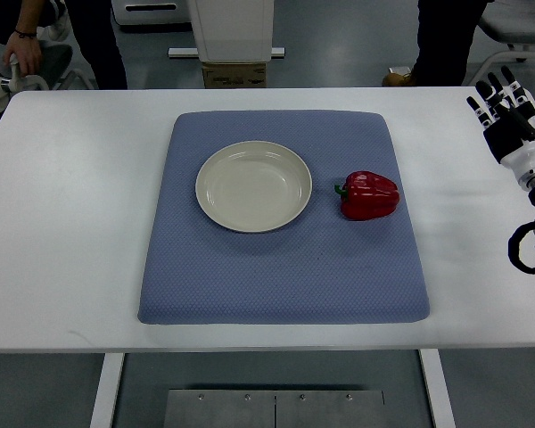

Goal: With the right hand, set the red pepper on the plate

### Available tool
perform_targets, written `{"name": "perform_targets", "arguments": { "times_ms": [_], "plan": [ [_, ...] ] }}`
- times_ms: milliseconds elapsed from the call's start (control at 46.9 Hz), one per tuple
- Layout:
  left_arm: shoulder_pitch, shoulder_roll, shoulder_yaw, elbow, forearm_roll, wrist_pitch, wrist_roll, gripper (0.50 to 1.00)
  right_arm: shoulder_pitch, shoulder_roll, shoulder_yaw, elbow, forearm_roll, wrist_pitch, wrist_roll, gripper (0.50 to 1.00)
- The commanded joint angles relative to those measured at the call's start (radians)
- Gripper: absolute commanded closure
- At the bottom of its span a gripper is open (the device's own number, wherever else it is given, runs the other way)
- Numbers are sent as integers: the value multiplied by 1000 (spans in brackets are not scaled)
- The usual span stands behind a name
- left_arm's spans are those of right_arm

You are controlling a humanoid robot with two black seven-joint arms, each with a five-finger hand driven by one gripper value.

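right hand [508, 111] open, empty, at 3 o'clock | red pepper [369, 195] lies beside plate [253, 186] | approach from above, grip body, not stem

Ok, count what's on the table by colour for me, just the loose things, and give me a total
Red: 1, the pepper
Cream: 1, the plate
Blue: 1, the mat
Total: 3
The right hand at the table's right edge isn't counted.
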Motion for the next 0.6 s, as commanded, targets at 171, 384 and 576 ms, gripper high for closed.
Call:
{"name": "perform_targets", "arguments": {
  "times_ms": [171, 384, 576],
  "plan": [
    [0, 0, 0, 0, 1, 0, 0, 500, 2, -10, -54, -3, -34, -2, 33, 500],
    [0, 0, 0, 0, -1, 1, 0, 500, -14, -10, -2, 0, -26, 40, 90, 500],
    [0, 0, 0, 0, 1, 1, 0, 500, -19, -7, 5, 29, -33, 83, 97, 500]
  ]
}}
